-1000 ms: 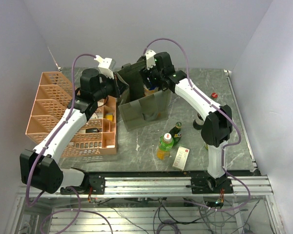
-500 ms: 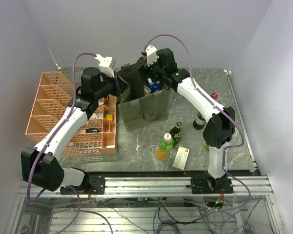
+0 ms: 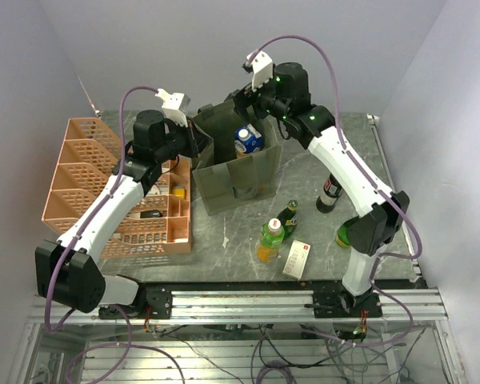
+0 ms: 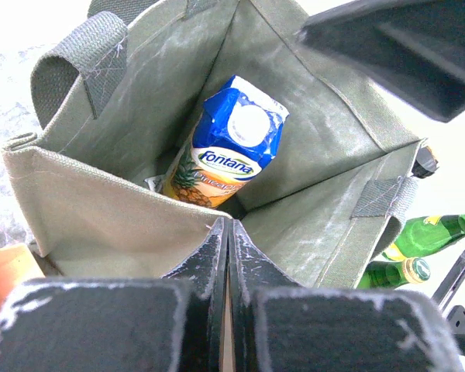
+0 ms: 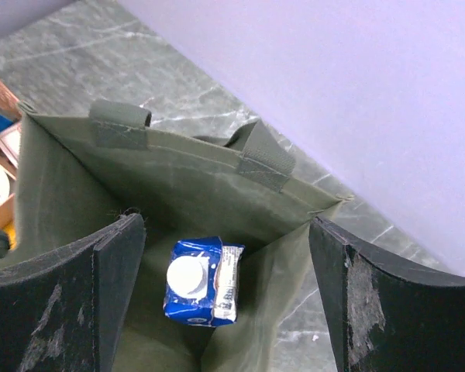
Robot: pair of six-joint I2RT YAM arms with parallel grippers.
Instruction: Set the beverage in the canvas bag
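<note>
The olive-green canvas bag (image 3: 238, 172) stands open at the table's middle back. A blue Fontana juice carton (image 3: 248, 140) stands inside it, leaning a little, with its white cap up; it also shows in the left wrist view (image 4: 229, 143) and the right wrist view (image 5: 201, 280). My right gripper (image 3: 250, 106) hangs above the bag's back edge, open and empty (image 5: 225, 223), with the carton well below its fingers (image 5: 101, 294). My left gripper (image 3: 198, 142) is shut on the bag's left rim (image 4: 229, 229) and holds the mouth (image 4: 101, 194) open.
A salmon-pink lattice crate (image 3: 88, 168) sits left of the bag. In front of the bag lie a green glass bottle (image 3: 286, 214), a white-capped drink bottle (image 3: 269, 238) and a white box (image 3: 297, 258). A dark bottle (image 3: 330, 190) stands to the right.
My right gripper has let go of the carton inside the bag and risen up and back out of it, open. The carton stays in the bag. The left arm has not moved.
</note>
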